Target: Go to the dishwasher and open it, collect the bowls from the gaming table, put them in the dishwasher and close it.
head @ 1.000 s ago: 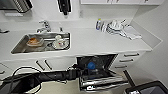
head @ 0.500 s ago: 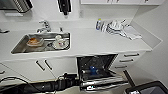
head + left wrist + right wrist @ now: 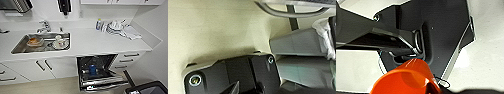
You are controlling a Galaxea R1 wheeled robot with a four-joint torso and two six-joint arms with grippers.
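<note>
The dishwasher stands open under the white counter, its rack pulled out over the lowered door. A blue bowl sits in that rack. In the right wrist view an orange bowl shows large and close against my right gripper, which looks shut on its rim. The left wrist view looks down at beige floor and grey parts of my own base. The gaming table is out of view.
A steel sink left of the dishwasher holds dishes. Plates and a cloth lie on the counter at the right. White drawers flank the dishwasher, and a wall closes the right side. A dark-rimmed trash bin fills the lower right corner.
The dark arm that reached in from the lower left toward the dishwasher has drawn back out of the head view. The blue bowl stays in the rack.
</note>
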